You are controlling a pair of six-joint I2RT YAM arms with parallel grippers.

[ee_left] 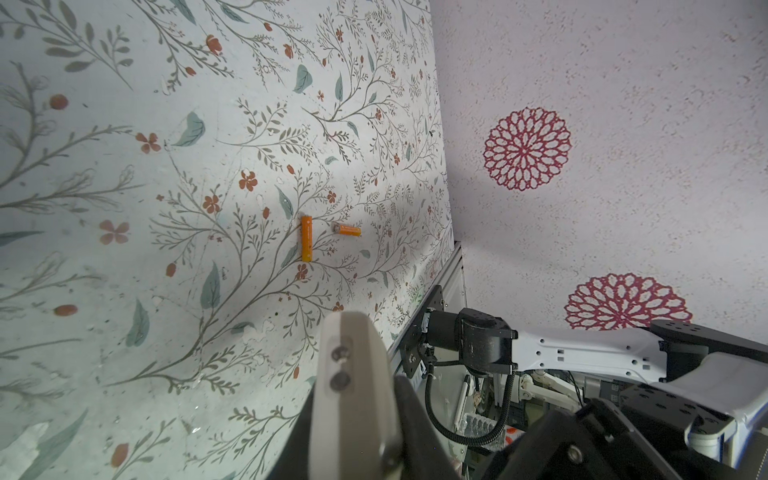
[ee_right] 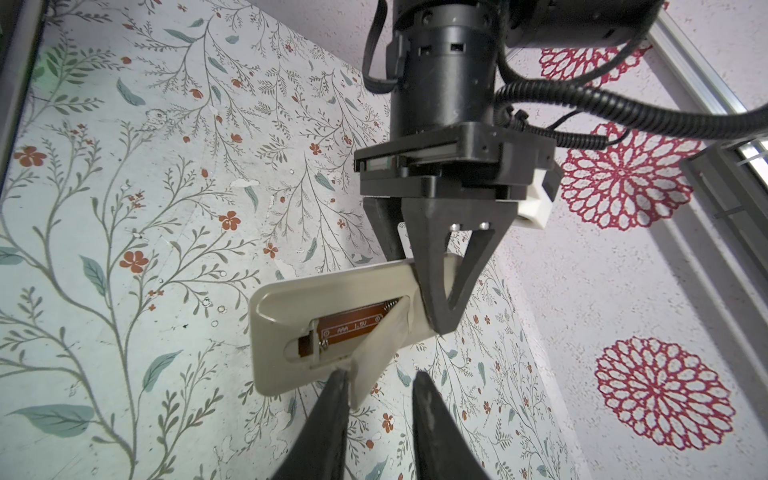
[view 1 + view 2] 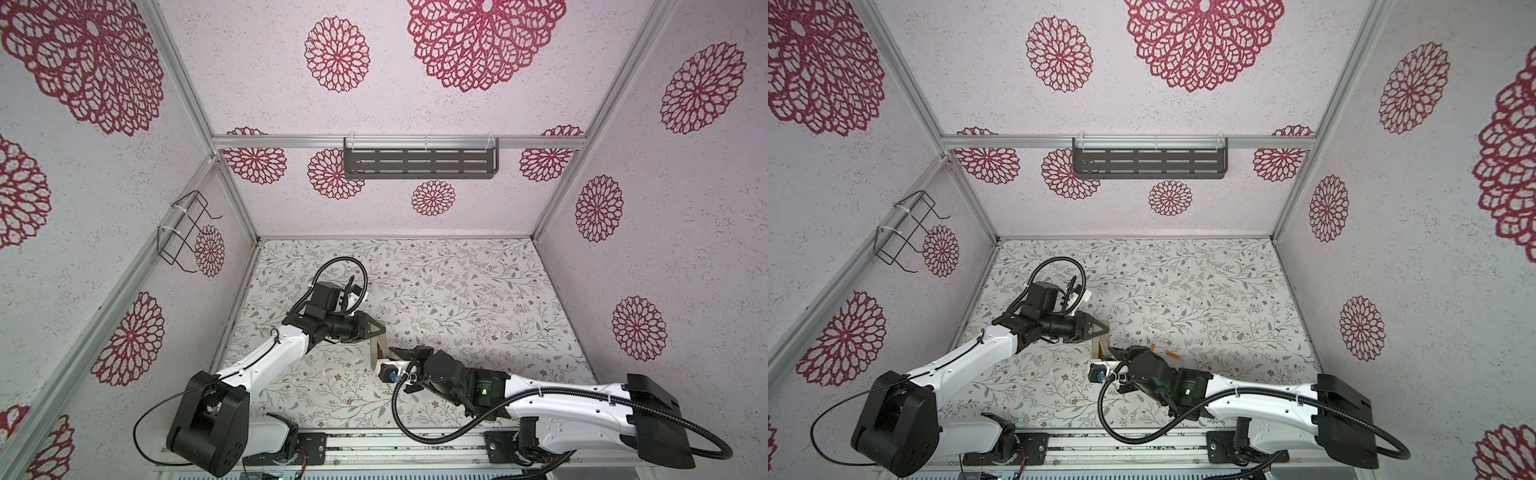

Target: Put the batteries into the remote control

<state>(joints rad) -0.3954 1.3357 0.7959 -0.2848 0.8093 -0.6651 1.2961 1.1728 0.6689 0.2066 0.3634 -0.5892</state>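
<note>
Left gripper [image 2: 442, 316] jaws clamped on one end of the remote control [image 2: 282, 332]; remote held up off the floral table [image 3: 457, 291], near-left of the table's middle; beige back faces the right wrist camera; in both top views it hangs from the left gripper [image 3: 380, 328] toward the near edge, remote [image 3: 376, 351] seen edge-on.

Battery compartment [image 2: 349, 328] partly uncovered; brown board with "AAA 1.5V" print and spring contacts showing; cover [image 2: 374, 353] tilted out of the opening, one end at the compartment end nearest the left gripper, other end lifted toward the right gripper [image 2: 380, 376].

Right gripper jaws apart; lifted end of the cover sits between the fingertips [image 2: 338, 386], against one of them, clear gap to the other; not clamped as far as the right wrist view shows; in a top view right gripper [image 3: 1113, 352] comes in from the right, just beside the remote's near half.

Batteries [image 1: 306, 238] both lying on the table, right of the remote; second battery [image 1: 348, 230] close to the first, not touching, roughly at a right angle to it; in a top view they show as small orange bits [image 3: 1153, 347] just far of the right arm's wrist; neither gripper touches them.
</note>
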